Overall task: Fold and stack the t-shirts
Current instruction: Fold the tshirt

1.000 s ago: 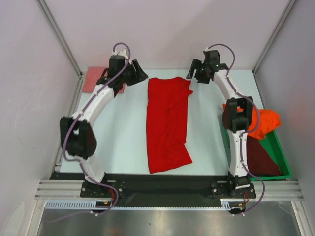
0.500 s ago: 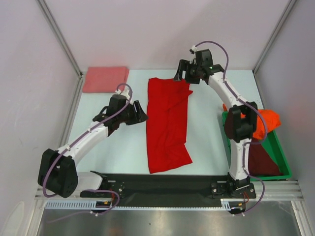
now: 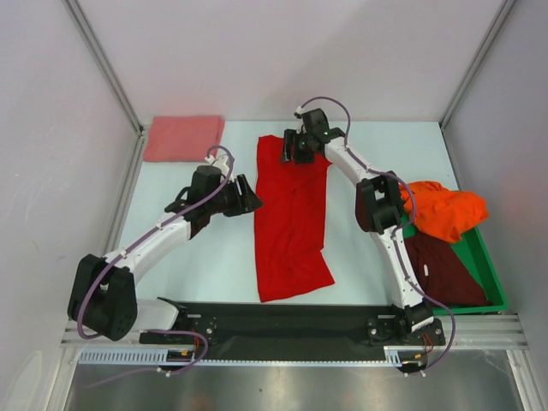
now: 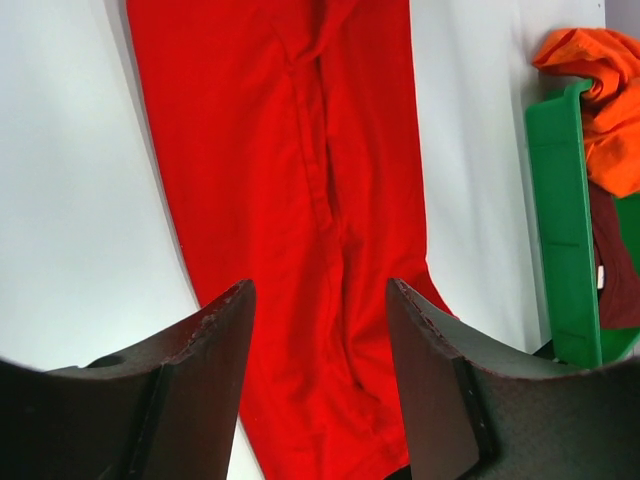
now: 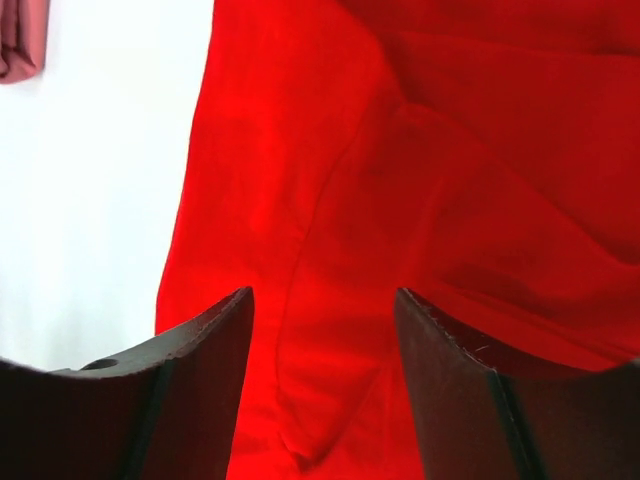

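Lying creased, folded lengthwise: red t-shirt; left hand, right hand spread, empty.

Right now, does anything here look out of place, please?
The orange t-shirt is bunched up and spilling over the far rim of the green bin; the red t-shirt lies wrinkled, its near edge skewed.

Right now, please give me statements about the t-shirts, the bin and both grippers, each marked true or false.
The red t-shirt lies on the table as a long strip. True.
The salmon-pink t-shirt is in the green bin. False: it lies folded at the table's far left corner.
The left gripper and the right gripper are both open. True.
The orange t-shirt is spread flat beside the red one. False: it is heaped at the bin's far end.
The dark maroon t-shirt lies in the bin. True.
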`<state>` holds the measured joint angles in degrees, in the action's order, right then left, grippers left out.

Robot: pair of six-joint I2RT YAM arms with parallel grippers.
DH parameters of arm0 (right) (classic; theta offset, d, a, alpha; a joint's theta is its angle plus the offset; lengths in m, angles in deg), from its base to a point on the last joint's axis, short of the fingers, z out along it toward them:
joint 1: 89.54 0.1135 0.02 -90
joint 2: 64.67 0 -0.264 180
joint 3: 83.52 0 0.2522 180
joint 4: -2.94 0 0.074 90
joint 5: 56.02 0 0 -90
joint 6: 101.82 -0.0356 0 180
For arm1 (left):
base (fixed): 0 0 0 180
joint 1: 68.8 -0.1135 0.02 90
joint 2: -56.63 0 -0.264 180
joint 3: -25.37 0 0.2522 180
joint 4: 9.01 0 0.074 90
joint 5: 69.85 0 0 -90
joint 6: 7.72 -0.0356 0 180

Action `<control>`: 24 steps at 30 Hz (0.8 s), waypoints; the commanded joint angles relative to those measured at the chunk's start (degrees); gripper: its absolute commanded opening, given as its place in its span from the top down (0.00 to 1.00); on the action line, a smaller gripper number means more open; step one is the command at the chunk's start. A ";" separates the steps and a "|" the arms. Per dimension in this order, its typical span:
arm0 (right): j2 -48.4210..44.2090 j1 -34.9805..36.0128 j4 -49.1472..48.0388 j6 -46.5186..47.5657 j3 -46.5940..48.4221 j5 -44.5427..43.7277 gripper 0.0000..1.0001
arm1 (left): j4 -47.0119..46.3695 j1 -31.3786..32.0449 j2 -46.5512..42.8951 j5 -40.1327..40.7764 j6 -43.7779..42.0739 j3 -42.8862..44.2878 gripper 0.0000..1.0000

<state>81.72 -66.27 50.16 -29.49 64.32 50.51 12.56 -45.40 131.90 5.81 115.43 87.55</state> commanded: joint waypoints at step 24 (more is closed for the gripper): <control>-10.05 0.55 7.25 4.84 -8.37 -7.93 0.46 | -2.45 0.51 -1.35 -3.32 -0.10 -0.26 0.39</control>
<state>78.24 -66.03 54.88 -25.64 58.70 43.35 11.31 -45.40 132.88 3.38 115.40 87.51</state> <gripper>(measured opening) 0.544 0.607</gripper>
